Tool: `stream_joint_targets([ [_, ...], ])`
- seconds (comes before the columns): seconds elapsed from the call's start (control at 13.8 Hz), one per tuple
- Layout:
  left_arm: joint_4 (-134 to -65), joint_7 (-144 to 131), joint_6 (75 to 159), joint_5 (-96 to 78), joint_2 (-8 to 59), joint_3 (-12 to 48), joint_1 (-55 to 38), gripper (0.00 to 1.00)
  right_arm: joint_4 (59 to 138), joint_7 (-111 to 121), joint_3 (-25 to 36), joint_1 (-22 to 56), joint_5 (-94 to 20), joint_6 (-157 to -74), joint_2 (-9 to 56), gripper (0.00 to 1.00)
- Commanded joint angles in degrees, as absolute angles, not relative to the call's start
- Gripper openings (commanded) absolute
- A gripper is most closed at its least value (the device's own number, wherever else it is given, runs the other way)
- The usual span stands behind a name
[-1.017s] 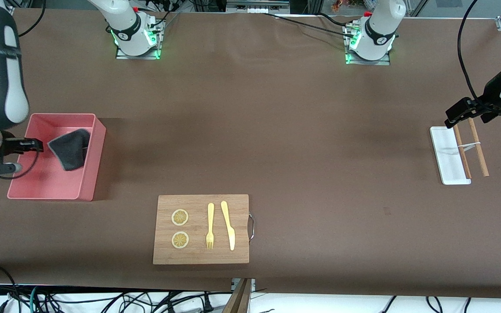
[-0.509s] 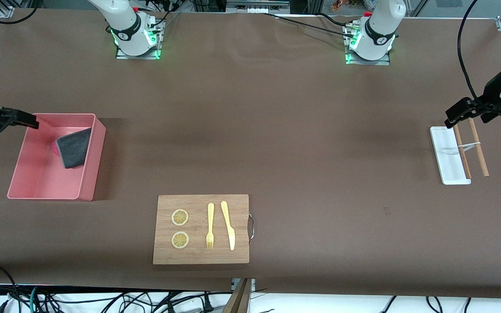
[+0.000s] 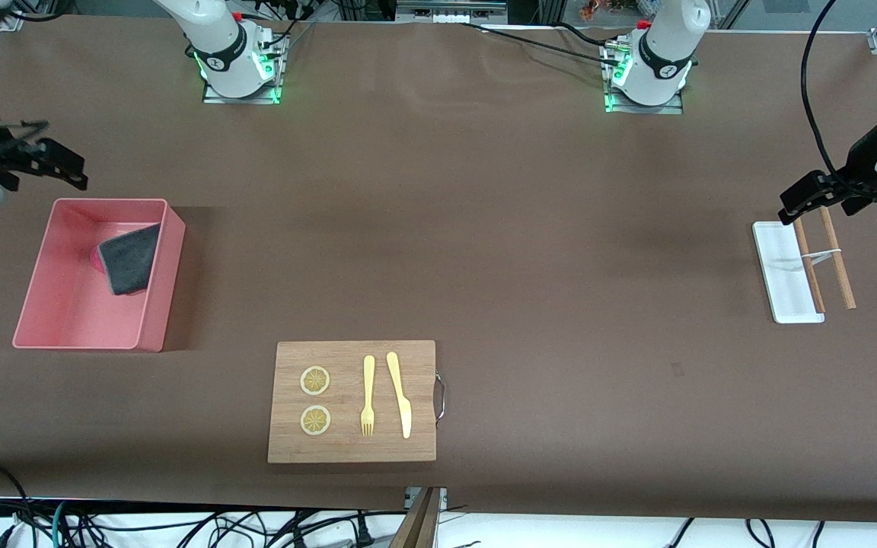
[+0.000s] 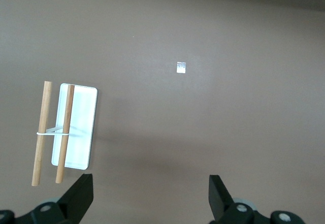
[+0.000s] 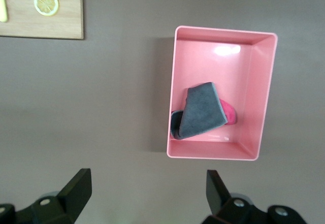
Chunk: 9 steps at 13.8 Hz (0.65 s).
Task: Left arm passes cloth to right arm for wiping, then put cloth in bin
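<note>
Since a second ago the right gripper has let go and risen clear of the bin, fingers apart and empty — one cloth lies inside, grey face up. One cutting board carries two lemon slices, one fork, one knife. The left gripper waits, fingers apart, over one white tray and two wooden sticks.

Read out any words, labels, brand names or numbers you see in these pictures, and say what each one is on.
No readable text anywhere.
The round marks on the arm bases are too small to read.
The small white patch on the table shows no legible writing.
</note>
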State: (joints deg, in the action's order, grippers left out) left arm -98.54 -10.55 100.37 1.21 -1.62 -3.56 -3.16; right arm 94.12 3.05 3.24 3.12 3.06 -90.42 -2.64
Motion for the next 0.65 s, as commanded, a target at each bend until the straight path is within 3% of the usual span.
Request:
stream_joint_targets([
  [0.0, -96.7, -7.0, 98.0, 0.9, -1.2, -3.7, -2.6, 1.0, 94.8, 3.4, 2.3, 2.5, 2.9, -89.5, -4.5, 1.0],
  [0.58, -95.8, -4.7, 93.6, 0.8, -2.0, -3.7, -1.1, 1.0, 94.0, -1.2, 1.0, 2.5, 2.9, -87.7, -2.6, 1.0],
])
